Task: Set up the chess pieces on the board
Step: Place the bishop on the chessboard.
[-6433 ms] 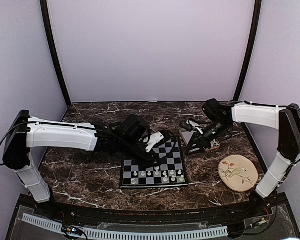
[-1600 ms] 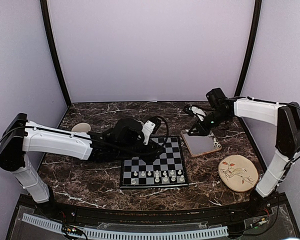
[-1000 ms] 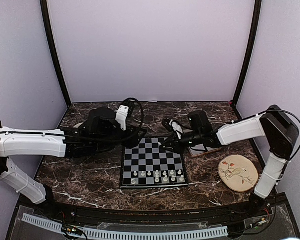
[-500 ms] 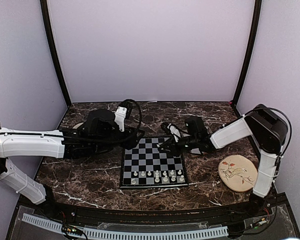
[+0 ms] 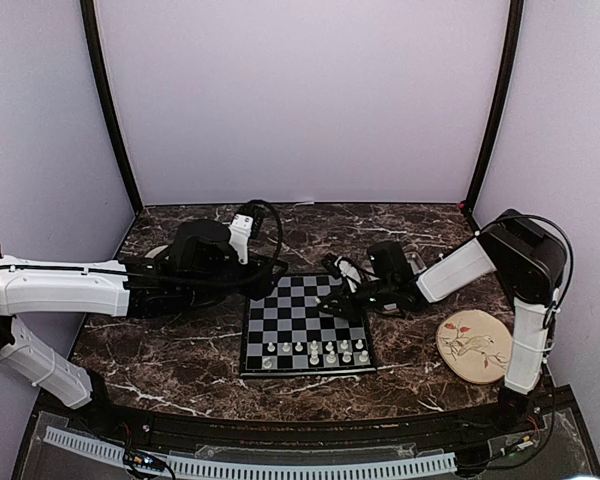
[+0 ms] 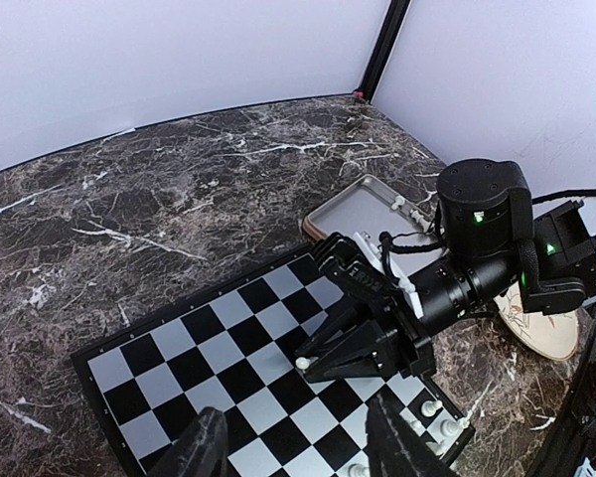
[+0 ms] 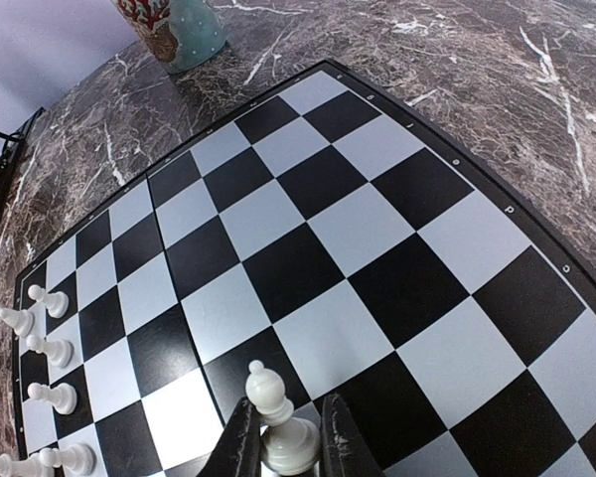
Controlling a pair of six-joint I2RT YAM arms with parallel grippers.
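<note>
The board [image 5: 280,325] lies at the table's middle and also shows in the left wrist view [image 6: 209,368] and the right wrist view [image 7: 358,229]. Several white chess pieces [image 5: 315,350] stand in its two near rows [image 7: 40,338]. My right gripper [image 5: 337,305] is low over the board's right side, shut on a white bishop [image 7: 276,417] that it holds upright over the squares. The bishop's head [image 6: 302,364] shows at the jaw tips in the left wrist view. My left gripper [image 6: 298,457] is open and empty, hovering off the board's far left corner [image 5: 275,268].
A grey-brown tray [image 6: 353,204] with a few white pieces [image 6: 399,202] on its edge lies right of the board, behind my right arm. A round bird plate [image 5: 473,345] sits near right. A teal and red patterned cup [image 7: 174,25] stands beyond the board's far left.
My right gripper left the tray, swung left onto the board and came down with the bishop. My left arm drew back off the board to its far left corner.
</note>
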